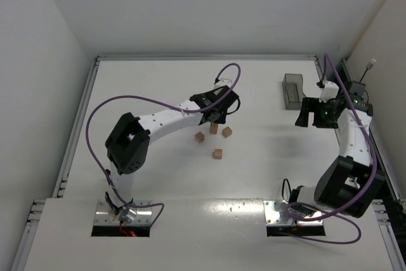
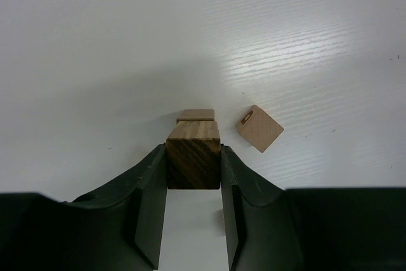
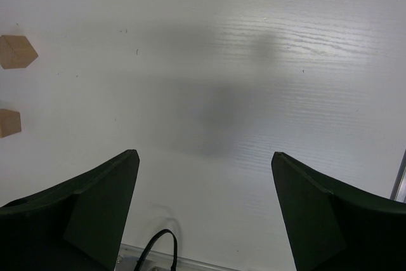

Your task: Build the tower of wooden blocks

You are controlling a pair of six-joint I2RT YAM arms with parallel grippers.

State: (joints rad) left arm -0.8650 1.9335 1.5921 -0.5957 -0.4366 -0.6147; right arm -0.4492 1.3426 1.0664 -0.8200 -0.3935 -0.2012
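The left claw is closed to one block's width and pinches a dark-grained wood cube by its side faces, near the middle of the white desk. Just beyond it lies a second block; I cannot tell whether they touch. A paler cube sits apart to the right, turned askew, with a small mark too tiny to read. The right claw gapes wide and holds nothing. An upper block and a lower block lie at the left edge of its view.

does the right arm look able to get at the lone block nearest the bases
Probably yes: that block lies alone on bare table, the right pincer is open and empty, and the left pincer, holding another block, sits farther back, off the path.
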